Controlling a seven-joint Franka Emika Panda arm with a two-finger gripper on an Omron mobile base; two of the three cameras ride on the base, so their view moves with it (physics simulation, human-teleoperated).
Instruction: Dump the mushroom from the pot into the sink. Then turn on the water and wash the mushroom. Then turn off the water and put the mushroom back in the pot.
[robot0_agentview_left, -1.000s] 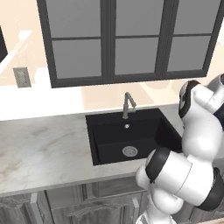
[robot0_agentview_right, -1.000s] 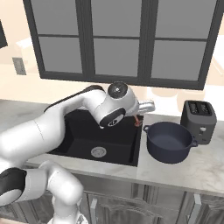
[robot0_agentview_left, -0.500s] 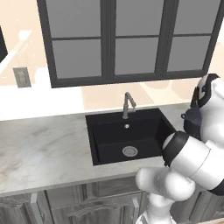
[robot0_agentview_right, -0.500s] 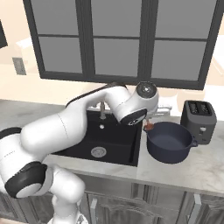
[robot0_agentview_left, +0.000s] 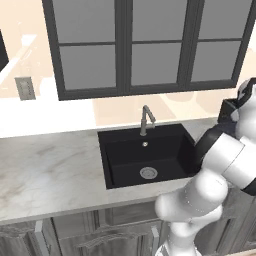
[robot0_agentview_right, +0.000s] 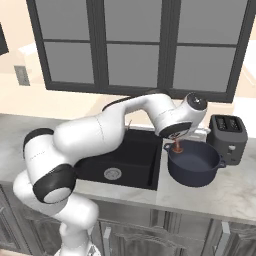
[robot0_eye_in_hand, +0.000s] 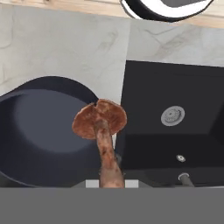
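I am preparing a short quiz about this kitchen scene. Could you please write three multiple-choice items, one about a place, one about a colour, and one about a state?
1. Where is the mushroom?
A. On the sink drain
B. Held over the rim of the pot, on its sink side
C. On top of the toaster

2. What colour is the pot?
A. Dark navy blue
B. White
C. Red

3. What is the state of the faucet?
A. Water is running
B. No water is running
C. It is broken off

Answers:
1. B: in the right base view the gripper holds the mushroom just above the pot's rim, beside the sink.
2. A: both the right base view and the hand view show it dark blue.
3. B: the left base view shows no stream under the spout.
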